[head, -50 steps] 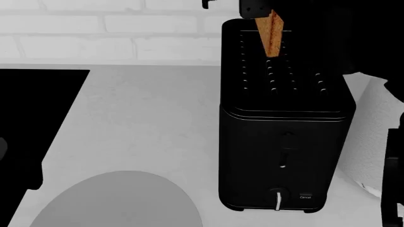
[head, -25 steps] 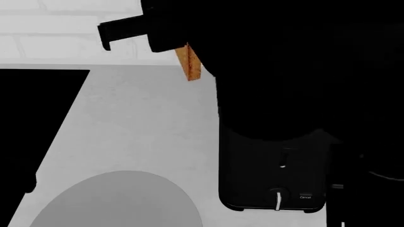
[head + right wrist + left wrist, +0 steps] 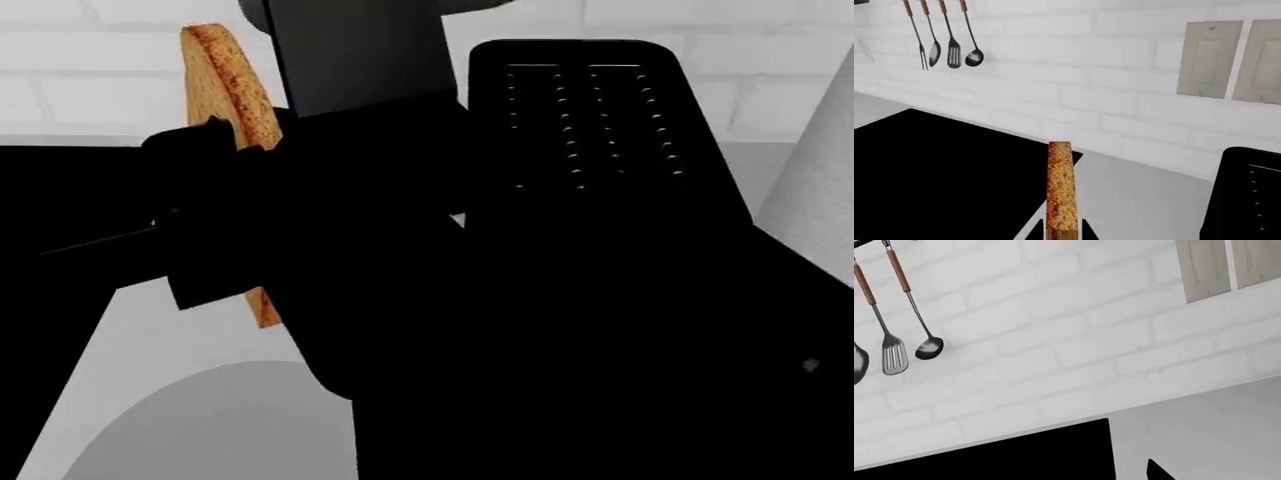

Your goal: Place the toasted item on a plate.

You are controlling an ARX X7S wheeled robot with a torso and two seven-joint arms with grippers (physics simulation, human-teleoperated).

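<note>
The toasted item (image 3: 224, 85) is a golden-brown slice held upright, left of the black toaster (image 3: 587, 110) and above the far edge of the light grey plate (image 3: 174, 435). My right gripper (image 3: 220, 215) is shut on the slice around its middle, and its black arm hides the centre of the head view. The right wrist view shows the slice (image 3: 1059, 185) edge-on between the two fingers of the right gripper (image 3: 1059, 231). Of my left gripper only one dark fingertip (image 3: 1157, 473) shows, far off centre. The left gripper holds nothing.
A black cooktop (image 3: 934, 170) lies left of the plate on the grey counter (image 3: 1147, 195). A white cylinder (image 3: 817, 180) stands right of the toaster. Utensils (image 3: 947, 35) hang on the white brick wall, and wall switches (image 3: 1207, 57) are beside them.
My right gripper has carried the toast up out of the toaster slot and to the left, closer to the camera. It now hangs over the plate's far edge.
</note>
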